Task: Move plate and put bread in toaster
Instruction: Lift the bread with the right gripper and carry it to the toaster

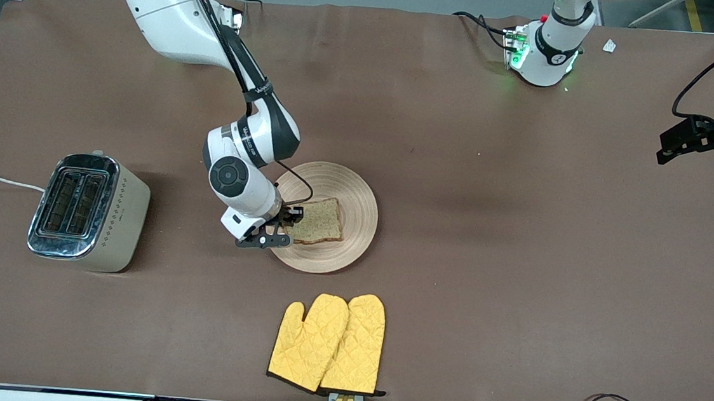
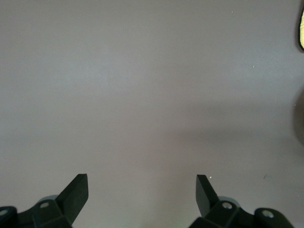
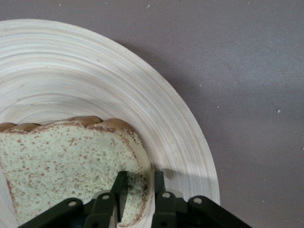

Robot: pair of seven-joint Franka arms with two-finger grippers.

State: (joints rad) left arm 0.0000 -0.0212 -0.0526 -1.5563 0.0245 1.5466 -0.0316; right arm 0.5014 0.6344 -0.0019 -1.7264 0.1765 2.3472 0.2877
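Bread pickup: right gripper (image 3: 137, 190) pinches the bread (image 1: 320, 220) edge on the plate (image 1: 358, 191); next, lift toward the toaster (image 1: 85, 211). Left gripper (image 2: 141, 192) waits wide.

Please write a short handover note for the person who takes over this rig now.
Right gripper: down at the plate, fingers astride the bread's edge, closing on it; not lifted.
Left gripper: open, waiting over bare table at the left arm's end.
Toaster: at the right arm's end, slots empty.
Done: bread approached.
Left: grip bread, carry it, drop into a slot.
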